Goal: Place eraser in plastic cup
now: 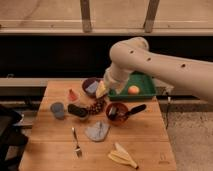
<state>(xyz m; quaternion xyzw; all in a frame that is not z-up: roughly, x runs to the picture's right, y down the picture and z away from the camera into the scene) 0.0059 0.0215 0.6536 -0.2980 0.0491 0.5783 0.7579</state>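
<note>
The eraser (77, 110), a small black oblong block, lies on the wooden table (145, 140) left of centre. The grey-blue plastic cup (57, 109) stands just to its left, upright, almost touching it. My gripper (102, 90) hangs at the end of the large beige arm (150, 60), which reaches in from the right. It is above the table's back middle, next to the dark maroon bowl (90, 83), up and to the right of the eraser. It is not touching the eraser or the cup.
A blue-grey pad (92, 87) lies in the maroon bowl. A red-brown bowl (116, 113) holds a black-handled utensil (135, 109). A green tray (145, 93) holds an orange (133, 90). Dark grapes (96, 106), a small red piece (73, 95), a fork (76, 142), a grey cloth (96, 131) and a banana peel (122, 156) lie around.
</note>
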